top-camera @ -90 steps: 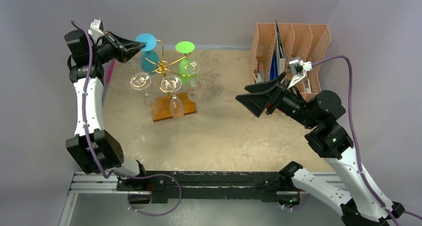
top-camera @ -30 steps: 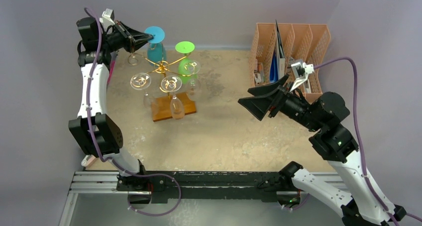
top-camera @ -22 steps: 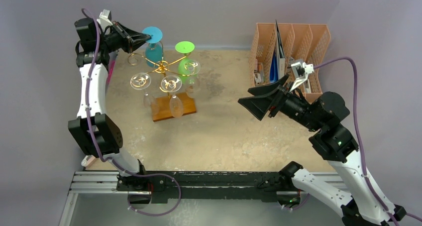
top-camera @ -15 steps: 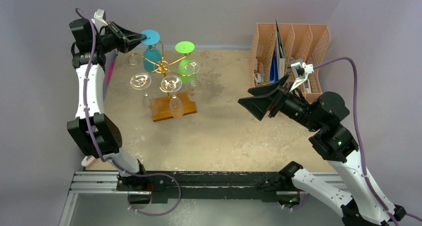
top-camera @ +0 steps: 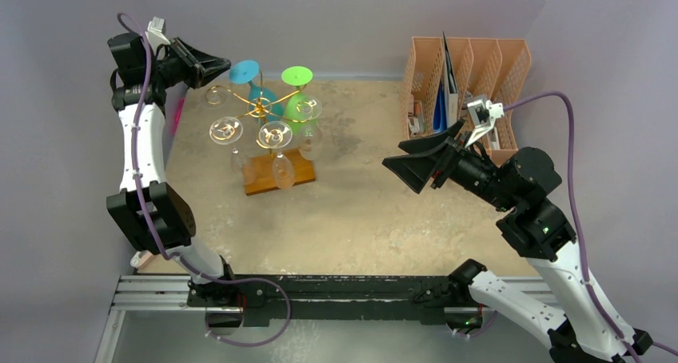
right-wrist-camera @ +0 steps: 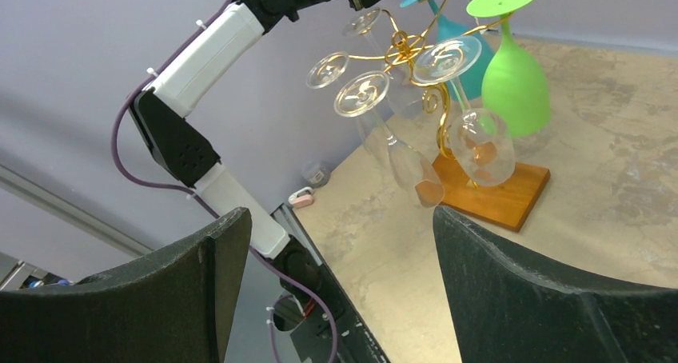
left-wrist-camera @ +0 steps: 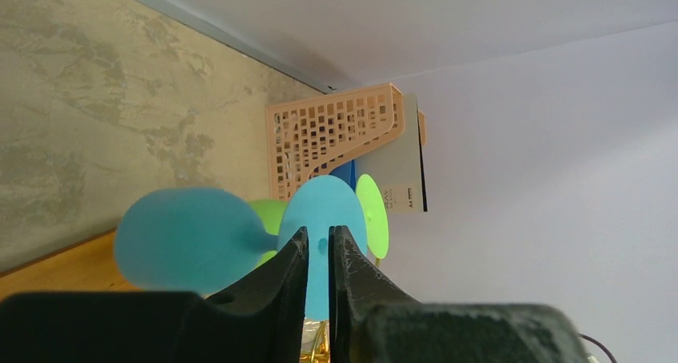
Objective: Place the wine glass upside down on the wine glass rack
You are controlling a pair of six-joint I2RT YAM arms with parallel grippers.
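Observation:
The wine glass is blue. Its foot (top-camera: 244, 71) is tilted and its bowl (top-camera: 264, 103) leans toward the post of the gold wire rack (top-camera: 260, 105), which stands on a wooden base (top-camera: 292, 165). My left gripper (top-camera: 228, 65) is raised at the rack's back left, its tips at the foot's left rim. In the left wrist view its jaws (left-wrist-camera: 317, 231) stand a thin gap apart, with the blue foot (left-wrist-camera: 324, 203) in and beyond the gap and the bowl (left-wrist-camera: 184, 239) to the left. My right gripper (top-camera: 400, 165) hangs wide open and empty to the right, also in its own view (right-wrist-camera: 336, 219).
A green glass (top-camera: 297, 77) and four clear glasses (top-camera: 274, 133) hang upside down on the rack. One curled arm at the rack's left (top-camera: 212, 95) holds one of the clear glasses. An orange file organiser (top-camera: 472, 67) stands at the back right. The left wall is close behind my left arm.
My left gripper drew back left with the blue glass. In the last half second the foot dropped and the bowl swung right toward the post. The right arm has stayed still.

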